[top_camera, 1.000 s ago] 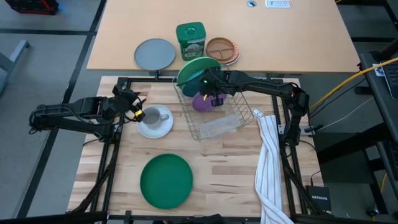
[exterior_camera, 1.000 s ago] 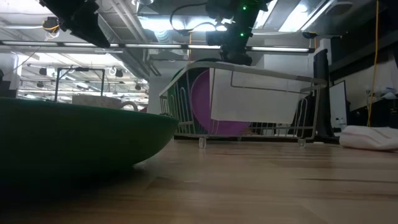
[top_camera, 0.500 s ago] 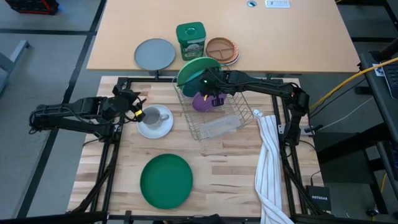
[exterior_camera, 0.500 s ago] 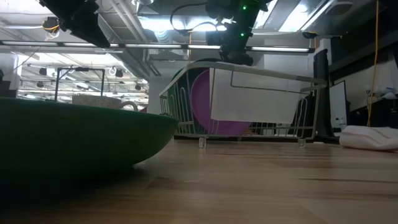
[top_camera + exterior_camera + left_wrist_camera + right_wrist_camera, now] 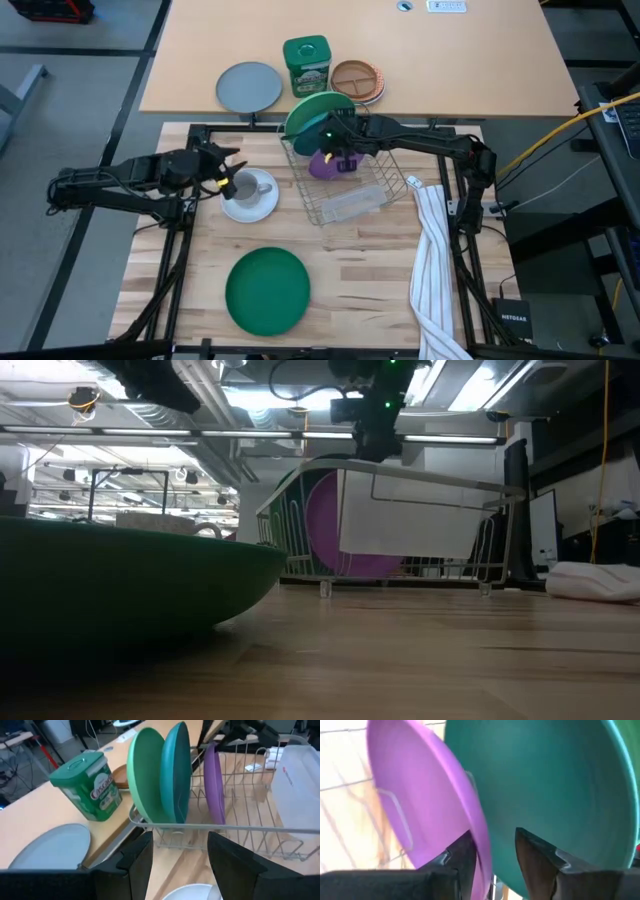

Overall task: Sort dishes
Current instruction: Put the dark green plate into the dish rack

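A light green plate [image 5: 145,770], a teal plate [image 5: 177,770] and a purple plate [image 5: 215,785] stand on edge in the wire rack [image 5: 350,195]. My right gripper [image 5: 494,860] is open above the rack [image 5: 337,140], one finger on each side of the purple plate's upper rim [image 5: 481,845]. A grey mug [image 5: 243,184] sits on a white saucer [image 5: 255,205]. My left gripper [image 5: 228,172] is open and empty, just left of the mug. A dark green plate [image 5: 267,290] lies flat near the table's front edge. My right gripper comes from above with its fingers on either side of the purple plate's upper rim [image 5: 481,845]. The teal plate shows in the gap between the rim and one finger [image 5: 535,855]. I cannot tell whether the other finger touches the rim. The plate stands in the rack.
A green can [image 5: 306,65], a flat grey plate [image 5: 250,87] and a brown plate [image 5: 357,80] sit on the far table. A clear container [image 5: 345,205] lies in the rack. A striped cloth [image 5: 432,260] lies along the right side.
My left gripper has moved toward the table's right edge, closer to the mug. My right gripper has opened wider above the rack. The plates have stayed in place.
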### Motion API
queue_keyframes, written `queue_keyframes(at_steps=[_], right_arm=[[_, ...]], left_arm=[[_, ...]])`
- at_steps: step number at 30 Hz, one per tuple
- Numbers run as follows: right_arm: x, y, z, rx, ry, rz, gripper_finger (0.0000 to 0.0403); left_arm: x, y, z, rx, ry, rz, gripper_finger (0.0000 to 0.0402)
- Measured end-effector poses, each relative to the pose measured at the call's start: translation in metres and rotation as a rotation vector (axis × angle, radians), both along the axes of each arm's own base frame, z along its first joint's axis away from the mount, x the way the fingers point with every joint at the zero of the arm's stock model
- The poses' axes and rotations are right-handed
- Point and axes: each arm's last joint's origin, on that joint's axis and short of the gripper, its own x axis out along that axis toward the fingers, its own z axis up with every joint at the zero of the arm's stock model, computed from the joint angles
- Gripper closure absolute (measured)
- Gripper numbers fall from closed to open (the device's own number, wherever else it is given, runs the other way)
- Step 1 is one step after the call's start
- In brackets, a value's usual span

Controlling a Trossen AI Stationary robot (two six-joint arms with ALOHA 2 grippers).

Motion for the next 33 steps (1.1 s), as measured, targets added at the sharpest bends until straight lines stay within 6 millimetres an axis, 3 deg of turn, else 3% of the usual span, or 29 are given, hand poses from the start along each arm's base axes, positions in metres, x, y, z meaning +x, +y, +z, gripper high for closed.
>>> queue_keyframes(at_steps=[11,17,24,28,33], right_arm=[[-0.015,0.006,0.023,0.04,0.11,-0.003,0.0264],[-0.021,0.015,0.048,0.076,0.069,-0.051,0.0265],[-0.019,0.038,0.075,0.402,-0.144,-0.054,0.0265],[-0.014,0.054,0.077,0.617,-0.195,0.006,0.0265],[0.003,0.074,0.068,0.683,-0.211,0.077,0.0265]], left_arm=[[0.0,0.0,-0.001,-0.005,0.005,-0.001,0.0224],[0.002,-0.005,-0.002,-0.088,-0.003,-0.154,0.0224],[0.003,-0.011,-0.009,-0.378,-0.031,-0.275,0.0224],[0.0,-0.013,-0.023,-0.558,0.058,-0.195,0.0224],[0.002,-0.019,-0.039,-0.618,0.228,-0.152,0.0224]])
